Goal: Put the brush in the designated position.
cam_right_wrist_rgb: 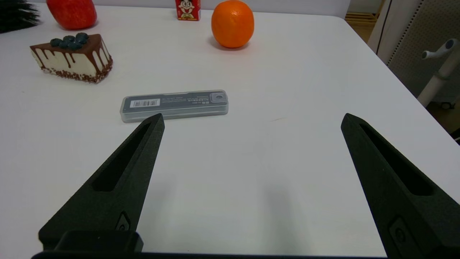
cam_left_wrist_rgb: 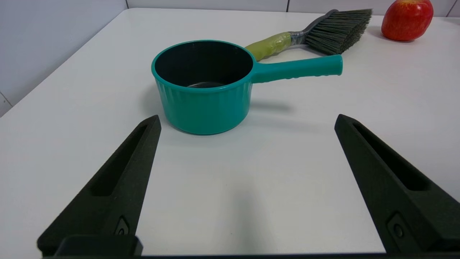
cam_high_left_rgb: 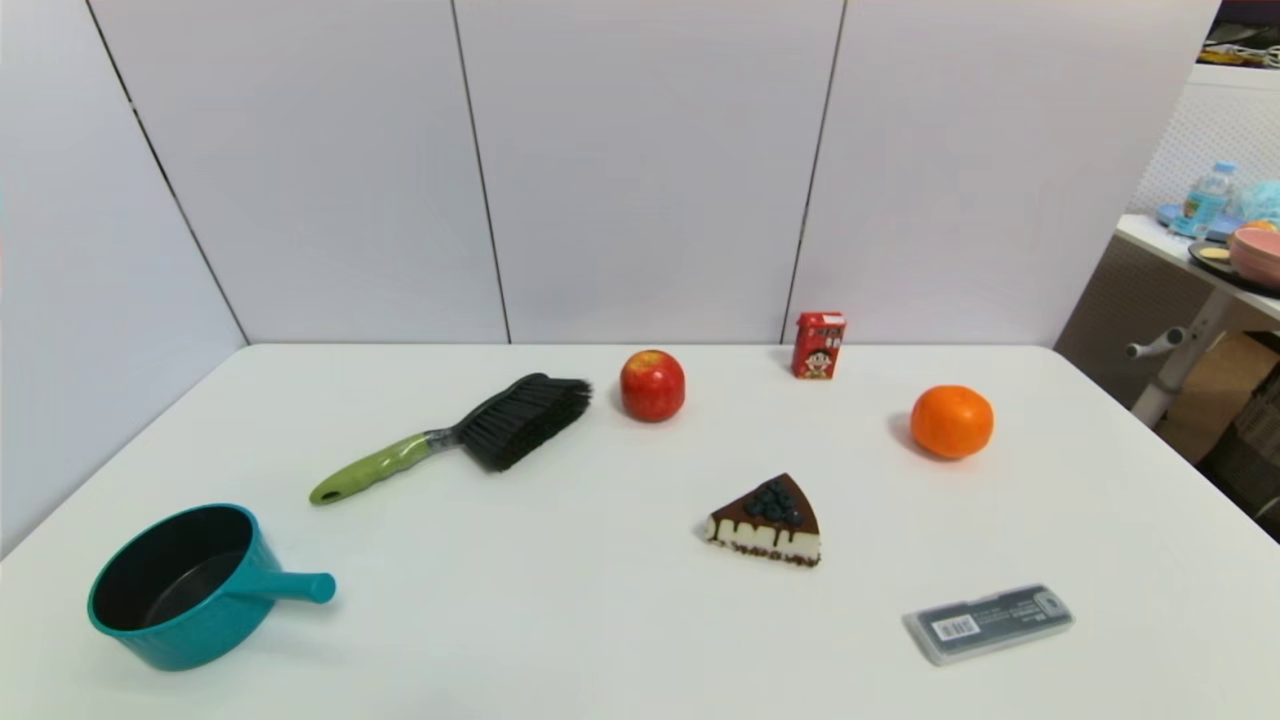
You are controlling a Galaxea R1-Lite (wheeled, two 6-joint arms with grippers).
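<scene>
One brush [cam_high_left_rgb: 470,430], one pan [cam_high_left_rgb: 180,590], one apple [cam_high_left_rgb: 652,385]; both grippers — left [cam_left_wrist_rgb: 246,120], right [cam_right_wrist_rgb: 251,118] — jaws spread

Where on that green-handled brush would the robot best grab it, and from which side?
Probably the lime-green handle of the brush, not the splayed bristles: it is slim and lies flat, angled toward the robot's left. The open left gripper is nearer and could come from above, clear of the teal pot. The right gripper is open, by the grey case.
</scene>
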